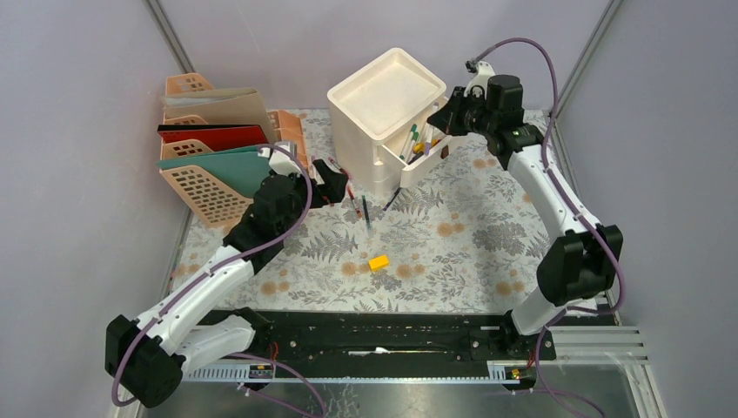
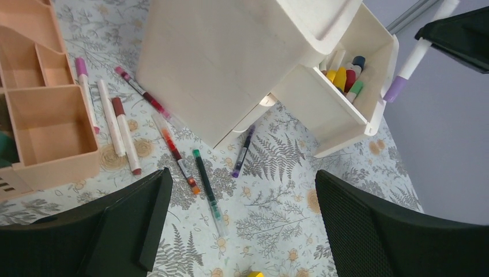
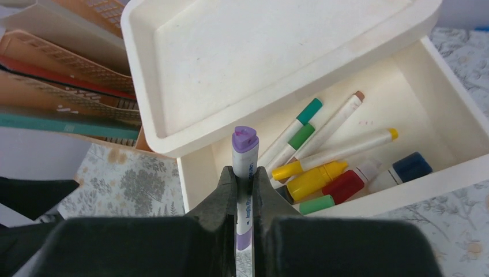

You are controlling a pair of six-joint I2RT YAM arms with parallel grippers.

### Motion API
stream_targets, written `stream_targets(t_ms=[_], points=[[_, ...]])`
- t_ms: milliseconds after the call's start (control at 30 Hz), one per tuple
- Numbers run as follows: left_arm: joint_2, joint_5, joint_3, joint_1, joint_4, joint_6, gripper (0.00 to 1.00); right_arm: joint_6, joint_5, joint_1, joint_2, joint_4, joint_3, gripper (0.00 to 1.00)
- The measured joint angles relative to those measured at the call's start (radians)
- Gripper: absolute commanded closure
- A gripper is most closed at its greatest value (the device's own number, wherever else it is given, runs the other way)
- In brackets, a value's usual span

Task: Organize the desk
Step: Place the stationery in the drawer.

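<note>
the desk (image 1: 487, 252) spreads ahead of both arms. at its far side, the right gripper (image 3: 242, 187) pinches a purple marker (image 3: 244, 151) just above the open drawer (image 3: 398, 92), which already holds several markers and small bottles. the left gripper (image 2: 242, 231), fingers spread wide and empty, hangs over about seven loose pens (image 2: 206, 184) lying between the orange organiser (image 2: 52, 127) on the left and the white drawer unit (image 1: 383, 96). a yellow block (image 1: 378, 262) sits nearer, mid-desk. the tidying looks about half done: this marker, the pens and the block are left.
</note>
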Motion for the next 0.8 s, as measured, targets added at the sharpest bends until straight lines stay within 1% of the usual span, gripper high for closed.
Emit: stream_targets(t_ms=[67, 133, 200, 333, 433, 533, 600, 700, 800], points=[[0.01, 0.002, -0.005, 0.002, 0.005, -0.03, 0.01, 0.054, 0.005, 0.0, 0.039, 0.0, 0.018, 0.95], [0.022, 0.001, -0.008, 0.005, 0.004, -0.058, 0.01, 0.107, 0.013, 0.0, 0.067, 0.004, 0.034, 0.88], [0.037, -0.004, -0.009, 0.006, -0.003, -0.087, 0.01, 0.146, 0.024, 0.0, 0.086, 0.003, 0.044, 0.77], [0.08, -0.037, -0.004, 0.006, -0.06, -0.148, 0.02, 0.182, 0.024, 0.0, 0.105, -0.011, 0.05, 0.44], [0.134, -0.057, 0.026, 0.006, -0.136, -0.177, 0.08, 0.164, 0.018, 0.0, 0.121, -0.04, 0.069, 0.19], [0.187, -0.057, 0.077, 0.006, -0.199, -0.179, 0.12, 0.109, -0.01, -0.007, 0.128, -0.084, 0.099, 0.05], [0.22, -0.042, 0.116, 0.006, -0.224, -0.155, 0.12, 0.065, -0.053, -0.016, 0.127, -0.094, 0.12, 0.02], [0.263, -0.014, 0.166, 0.006, -0.24, -0.109, 0.15, -0.003, -0.204, -0.065, 0.108, -0.1, 0.132, 0.0], [0.299, -0.008, 0.201, 0.006, -0.259, -0.08, 0.17, -0.04, -0.385, -0.156, 0.062, -0.1, 0.126, 0.0]])
